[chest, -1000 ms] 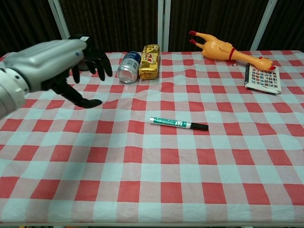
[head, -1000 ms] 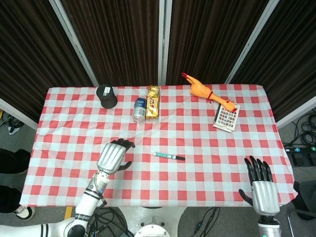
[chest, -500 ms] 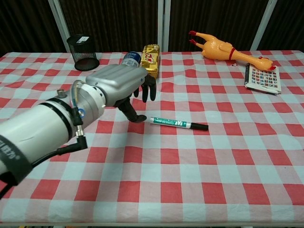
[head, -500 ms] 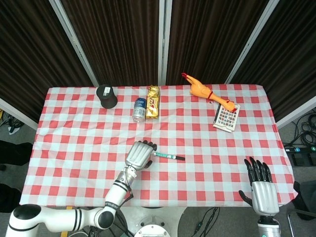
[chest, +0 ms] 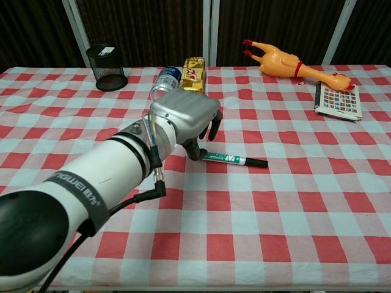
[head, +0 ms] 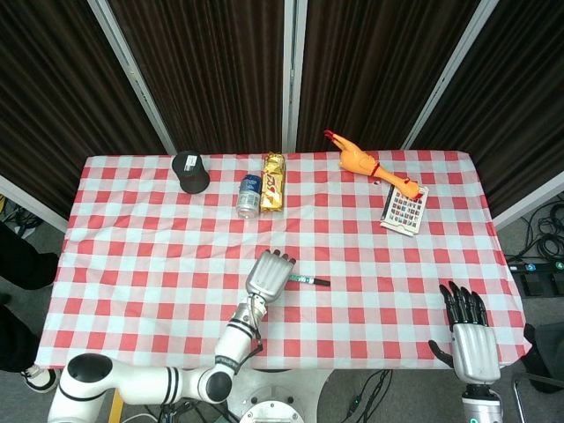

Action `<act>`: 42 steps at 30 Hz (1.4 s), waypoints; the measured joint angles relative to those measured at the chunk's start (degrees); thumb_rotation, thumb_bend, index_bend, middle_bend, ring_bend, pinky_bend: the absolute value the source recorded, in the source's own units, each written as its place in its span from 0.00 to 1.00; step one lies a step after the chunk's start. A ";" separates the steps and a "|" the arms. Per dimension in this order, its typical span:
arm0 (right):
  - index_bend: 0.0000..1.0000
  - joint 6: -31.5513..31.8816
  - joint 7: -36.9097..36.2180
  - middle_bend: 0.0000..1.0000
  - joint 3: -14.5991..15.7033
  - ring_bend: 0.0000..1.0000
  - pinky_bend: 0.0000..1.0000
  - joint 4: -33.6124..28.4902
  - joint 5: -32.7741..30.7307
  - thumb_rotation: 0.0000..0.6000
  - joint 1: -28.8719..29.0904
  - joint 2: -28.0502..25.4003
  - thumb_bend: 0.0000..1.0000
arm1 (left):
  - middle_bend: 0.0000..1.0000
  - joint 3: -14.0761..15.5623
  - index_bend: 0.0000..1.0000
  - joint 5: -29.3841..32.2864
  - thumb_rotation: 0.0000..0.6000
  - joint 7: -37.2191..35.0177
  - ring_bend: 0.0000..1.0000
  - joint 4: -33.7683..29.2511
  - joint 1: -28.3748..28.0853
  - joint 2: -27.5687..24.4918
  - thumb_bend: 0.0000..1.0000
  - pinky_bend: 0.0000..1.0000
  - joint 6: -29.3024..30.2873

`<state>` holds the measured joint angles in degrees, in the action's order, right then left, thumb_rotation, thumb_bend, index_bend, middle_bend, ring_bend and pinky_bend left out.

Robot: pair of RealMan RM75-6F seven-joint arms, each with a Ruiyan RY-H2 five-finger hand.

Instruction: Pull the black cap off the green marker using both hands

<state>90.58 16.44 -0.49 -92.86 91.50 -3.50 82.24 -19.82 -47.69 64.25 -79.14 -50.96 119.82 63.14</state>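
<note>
Over the green marker (chest: 229, 159), the left hand (chest: 186, 116) has arrived from the left.

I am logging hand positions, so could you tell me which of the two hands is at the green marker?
The left hand: it is over the green marker at mid-table, its fingers curled down. The right hand is at the table's near-right edge.

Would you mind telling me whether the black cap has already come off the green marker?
No, the black cap sits on the end of the green marker, which lies flat on the checked tablecloth.
</note>
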 measured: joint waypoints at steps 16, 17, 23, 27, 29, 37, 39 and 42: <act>0.00 -0.66 -1.29 0.04 -0.29 0.00 0.00 1.08 -1.25 1.00 0.45 0.15 0.00 | 0.45 -2.22 0.43 8.27 1.00 1.99 0.40 7.39 -5.78 4.49 0.32 0.53 0.62; 0.00 -0.71 -1.32 0.04 -0.27 0.00 0.00 1.13 -1.30 1.00 0.47 0.16 0.00 | 0.45 -2.16 0.43 8.50 1.00 1.98 0.40 7.86 -6.02 4.66 0.32 0.53 0.57; 0.00 -0.84 -1.76 0.04 -0.37 0.00 0.00 1.63 -1.97 1.00 0.47 0.30 0.00 | 0.45 -1.21 0.43 8.45 1.00 1.57 0.40 10.39 -6.79 5.43 0.32 0.53 0.89; 0.00 -0.92 -2.01 0.04 -0.46 0.00 0.00 1.95 -2.21 1.00 0.55 0.41 0.00 | 0.45 -1.16 0.43 8.86 1.00 1.53 0.40 11.58 -7.42 5.83 0.32 0.54 0.52; 0.00 -0.89 -2.20 0.04 -0.49 0.00 0.00 2.08 -2.19 1.00 0.59 0.49 0.00 | 0.45 -1.11 0.43 9.06 1.00 1.23 0.41 12.13 -7.66 6.10 0.32 0.54 0.26; 0.00 -0.49 -3.04 0.05 -0.51 0.00 0.00 2.74 -2.43 1.00 0.45 0.56 0.00 | 0.47 -0.73 0.45 8.36 1.00 -0.17 0.43 13.50 -8.18 6.80 0.32 0.55 0.05; 0.00 -0.44 -3.28 0.05 -0.50 0.00 0.00 2.90 -2.56 1.00 0.38 0.56 0.00 | 0.48 -0.62 0.46 8.24 1.00 -0.51 0.43 13.76 -8.17 6.91 0.32 0.56 0.06; 0.00 -0.36 -3.50 0.05 -0.52 0.00 0.00 3.06 -2.68 1.00 0.33 0.54 0.00 | 0.48 -0.22 0.47 8.20 1.00 -0.64 0.44 14.24 -8.09 6.99 0.32 0.56 -0.05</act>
<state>90.23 12.94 -1.01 -89.80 88.82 -3.17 82.78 -20.03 -39.49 63.61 -64.90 -59.05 126.81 63.10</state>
